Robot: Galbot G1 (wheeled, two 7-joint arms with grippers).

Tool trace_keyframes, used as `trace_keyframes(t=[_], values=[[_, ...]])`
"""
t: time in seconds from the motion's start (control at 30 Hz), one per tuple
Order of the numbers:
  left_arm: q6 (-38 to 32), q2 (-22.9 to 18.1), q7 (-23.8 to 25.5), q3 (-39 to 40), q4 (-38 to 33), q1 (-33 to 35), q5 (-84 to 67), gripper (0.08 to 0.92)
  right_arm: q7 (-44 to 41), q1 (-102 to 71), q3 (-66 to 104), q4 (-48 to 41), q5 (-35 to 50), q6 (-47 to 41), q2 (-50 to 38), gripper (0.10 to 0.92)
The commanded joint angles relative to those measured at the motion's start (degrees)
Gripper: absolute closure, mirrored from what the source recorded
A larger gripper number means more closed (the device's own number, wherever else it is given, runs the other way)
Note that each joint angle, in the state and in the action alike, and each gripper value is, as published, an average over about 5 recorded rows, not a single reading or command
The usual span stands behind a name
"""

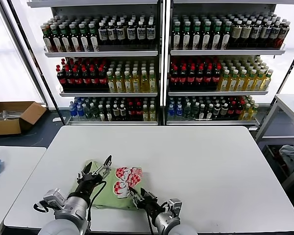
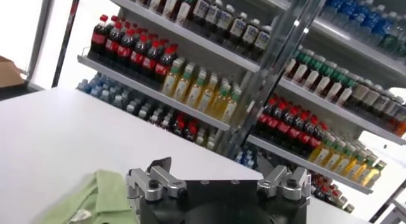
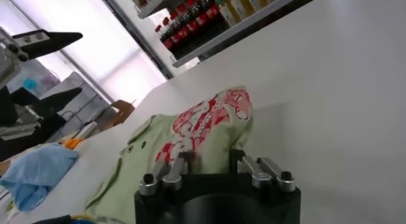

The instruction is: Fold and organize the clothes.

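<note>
- The left gripper [image 1: 99,169] has its fingers [image 1: 108,160] spread wide with nothing between them, poised well above the left part of the light green shirt [image 1: 108,193].
- The right gripper [image 1: 135,195] sits low at the shirt's near right edge; its fingers are parted, not yet closed on cloth.
- The shirt lies folded on the white worktop [image 1: 210,166], near its front edge, with the red-and-white checkered print [image 1: 127,178] turned up on a raised fold.
- A blue cloth [image 3: 35,171] lies on a side table, well apart.
- Judged step: shirt already folded, between grasps. The next move seems to call for taking hold of an edge and smoothing the folded shirt flat.
</note>
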Motion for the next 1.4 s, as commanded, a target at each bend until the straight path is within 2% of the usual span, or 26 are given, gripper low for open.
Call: trace_keyframes(t=[0.03,0.17,0.33,0.63,0.87,1.0,1.13,1.4], values=[[-0.1,-0.7,0.2,-0.9,0.4,1.2,0.7,0.177,-2.7,0.7,0.1,0.1,-6.2,-1.4,-1.1,0.672],[0.1,-0.6,0.2,-1.1,0.4,1.5,0.9,0.177,-6.3,-0.9,2.2,3.4,-13.1,-2.0,-4.4,0.784],[0.8,-0.6,1.1,-1.1,0.1,1.7,1.9,0.177,-8.4,-4.9,6.8,9.6,-15.2,-2.3,-9.2,0.891],[1.3,-0.6,1.6,-0.4,0.1,1.4,2.6,0.177,-12.0,-8.7,20.7,12.5,-12.5,-6.8,-18.0,0.896],[2.7,-0.5,1.2,-1.0,0.1,1.9,2.8,0.177,-10.7,-10.5,25.6,11.9,-19.3,-7.2,-19.2,0.896],[3.3,-0.3,0.7,-1.4,-0.2,2.2,2.6,0.177,-10.4,-12.0,27.0,11.8,-20.6,-4.3,-18.8,0.837],[3.6,-0.3,0.6,-1.9,-0.3,2.7,2.6,0.177,-9.7,-14.4,28.5,13.3,-20.8,-1.7,-17.7,0.718],[3.7,0.0,0.6,-2.2,-0.4,2.3,1.8,0.177,-1.5,-15.7,24.5,18.7,-21.2,8.3,-11.2,0.475]])
